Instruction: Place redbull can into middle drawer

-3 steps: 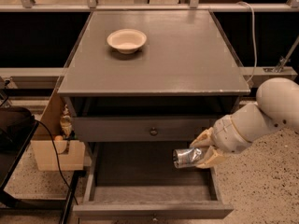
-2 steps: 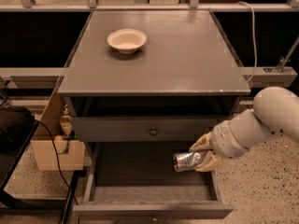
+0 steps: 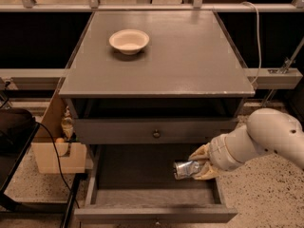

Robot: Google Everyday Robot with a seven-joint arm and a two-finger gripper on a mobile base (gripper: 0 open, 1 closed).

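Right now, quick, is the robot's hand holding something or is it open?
Gripper: shut on the redbull can, which lies sideways in its grip, at the right side of the open middle drawer.

Grey cabinet in a dimly lit workroom.
A speckled floor is seen at 4 o'clock, a cardboard box at 8 o'clock and a pale rail at 12 o'clock behind the cabinet top. The gripper is held at 5 o'clock.
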